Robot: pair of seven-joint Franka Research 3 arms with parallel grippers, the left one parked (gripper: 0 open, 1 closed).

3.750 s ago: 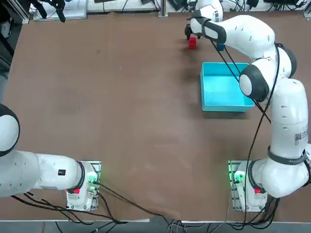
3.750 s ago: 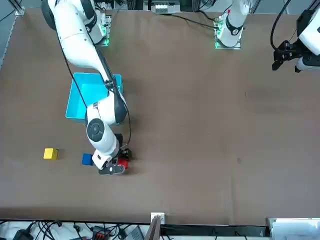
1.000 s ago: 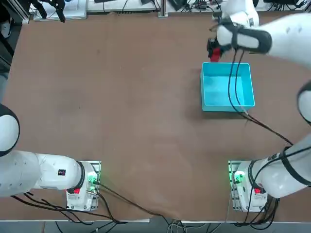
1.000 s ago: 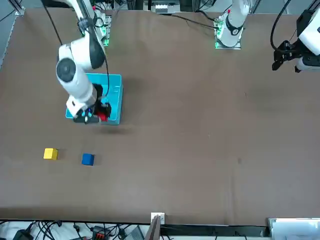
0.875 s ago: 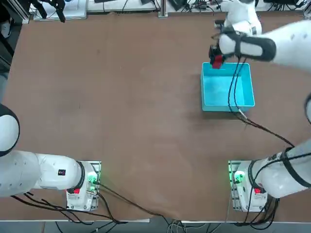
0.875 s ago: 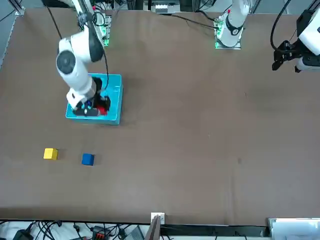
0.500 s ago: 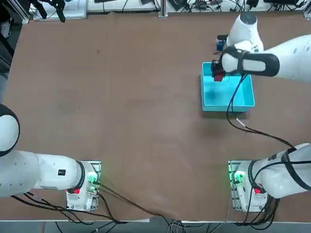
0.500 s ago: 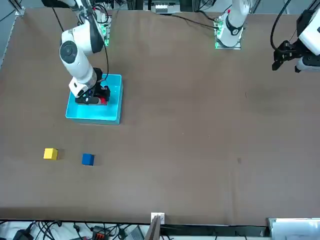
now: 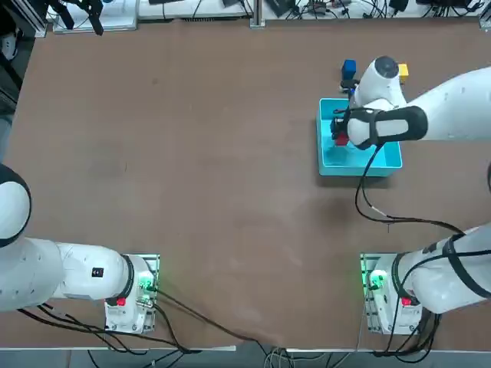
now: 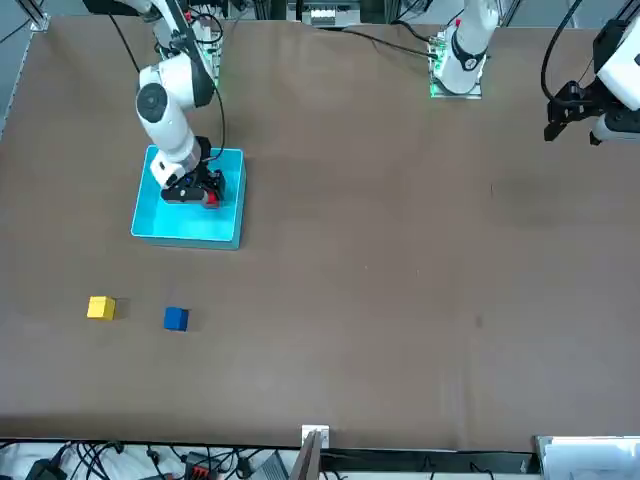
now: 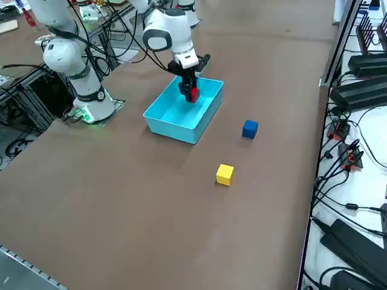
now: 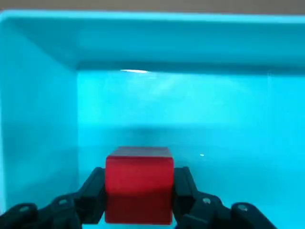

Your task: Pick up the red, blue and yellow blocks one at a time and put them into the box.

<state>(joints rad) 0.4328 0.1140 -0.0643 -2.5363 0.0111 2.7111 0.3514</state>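
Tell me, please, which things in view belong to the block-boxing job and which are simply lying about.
Part of the job:
- red block, held in the right gripper's jaws over the box
- blue block, on the table
- yellow block, on the table
- cyan box

Just lying about:
- black cables
- black cases beyond the table's edge

The light is bright and even over the table [image 9: 230,192], with soft, faint shadows beside the box [image 9: 360,159]. In the wrist view, a small white glare lies inside the box, and the red block [image 12: 139,190] looks slightly blurred.
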